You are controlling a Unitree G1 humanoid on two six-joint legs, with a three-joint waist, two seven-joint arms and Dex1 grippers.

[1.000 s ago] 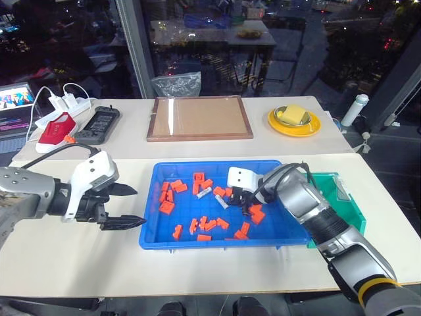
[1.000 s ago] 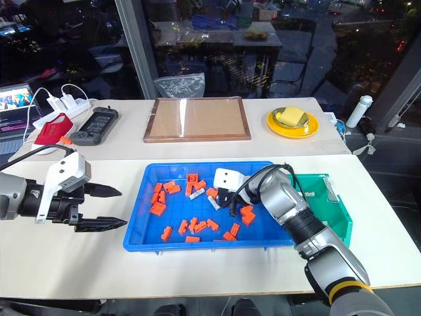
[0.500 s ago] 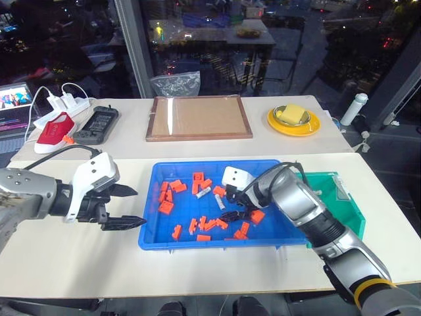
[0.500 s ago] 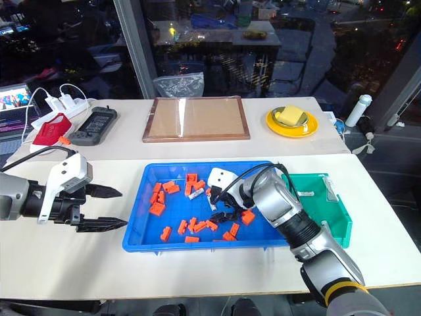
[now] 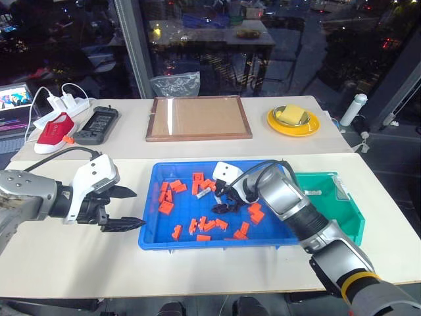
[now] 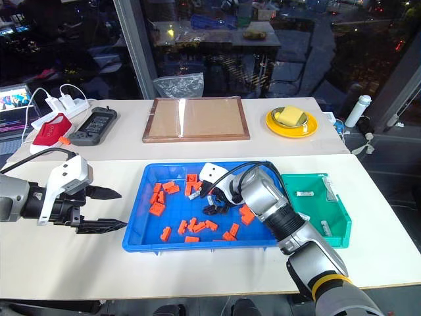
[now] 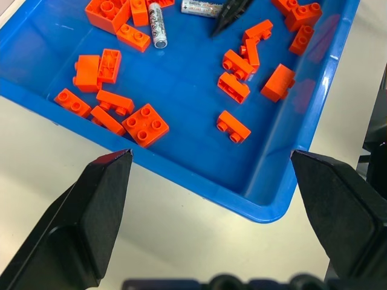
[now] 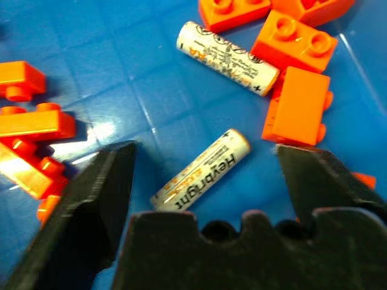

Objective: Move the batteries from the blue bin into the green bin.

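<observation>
Blue bin (image 8: 151, 90): silver-white (printed) batteries (image 8: 202, 171)

On the pale desk (image 5: 79, 257), the shallow blue plastic bin (image 5: 161, 238) holding orange plastic blocks (image 5: 165, 207) and silver-white cylindrical batteries (image 5: 202, 192) lies left of, just beside, the deeper green plastic bin (image 5: 352, 217).

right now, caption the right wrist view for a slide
Open right gripper poised over a battery among orange blocks in the blue bin.

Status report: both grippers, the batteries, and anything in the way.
Right gripper open over a battery in the blue bin, nothing held. Left gripper open, beside the bin. Orange blocks crowd it; second battery close by.
</observation>
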